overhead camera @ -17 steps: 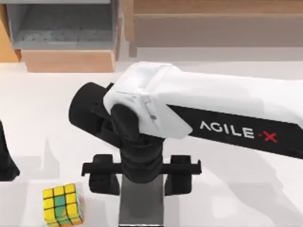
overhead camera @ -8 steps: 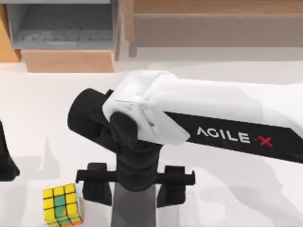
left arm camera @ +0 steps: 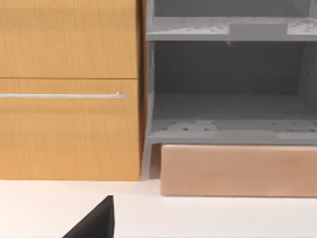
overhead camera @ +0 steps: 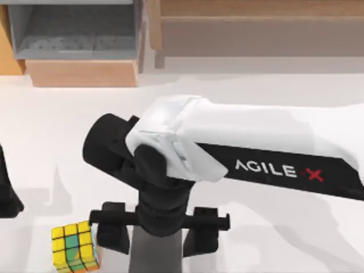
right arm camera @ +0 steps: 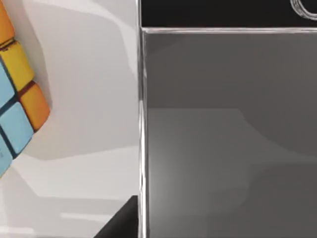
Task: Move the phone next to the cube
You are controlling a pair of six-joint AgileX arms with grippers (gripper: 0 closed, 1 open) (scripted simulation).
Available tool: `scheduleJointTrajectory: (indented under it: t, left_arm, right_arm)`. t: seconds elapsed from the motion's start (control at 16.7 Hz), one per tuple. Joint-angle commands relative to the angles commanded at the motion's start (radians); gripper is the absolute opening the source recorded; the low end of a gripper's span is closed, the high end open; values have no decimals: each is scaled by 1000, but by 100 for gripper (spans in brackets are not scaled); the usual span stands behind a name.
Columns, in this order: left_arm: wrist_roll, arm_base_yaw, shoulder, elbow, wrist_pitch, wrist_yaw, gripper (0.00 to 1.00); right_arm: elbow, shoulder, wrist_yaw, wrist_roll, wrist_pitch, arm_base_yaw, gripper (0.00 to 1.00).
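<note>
The cube [overhead camera: 75, 246], yellow on top with green-teal centre squares, sits near the table's front left. Its orange and light blue side [right arm camera: 15, 114] shows in the right wrist view. The phone [overhead camera: 156, 259] is a flat grey slab just right of the cube, with a narrow strip of table between them. In the right wrist view the phone's surface [right arm camera: 223, 134] is very close. My right gripper [overhead camera: 156, 239] reaches in from the right and is shut on the phone, one black finger on each long edge. My left gripper [overhead camera: 5, 196] rests at the table's left edge.
A grey open shelf unit [overhead camera: 74, 31] stands at the back left with a wooden block [overhead camera: 82, 73] before it. A wooden cabinet [overhead camera: 256, 28] runs along the back right. The left wrist view faces the wooden drawer front [left arm camera: 69, 99] and grey shelves [left arm camera: 228, 89].
My right gripper has slid the phone leftward and a little toward the front edge, narrowing the gap to the cube. The cube and the left arm have not moved.
</note>
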Motion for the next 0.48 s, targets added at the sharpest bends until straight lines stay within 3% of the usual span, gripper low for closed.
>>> scheduleJointTrajectory:
  t: [0.48]
  left_arm:
    - [0, 0, 0, 0, 0, 0, 100]
  right_arm:
    - [-53, 33, 128, -14, 69, -7, 0]
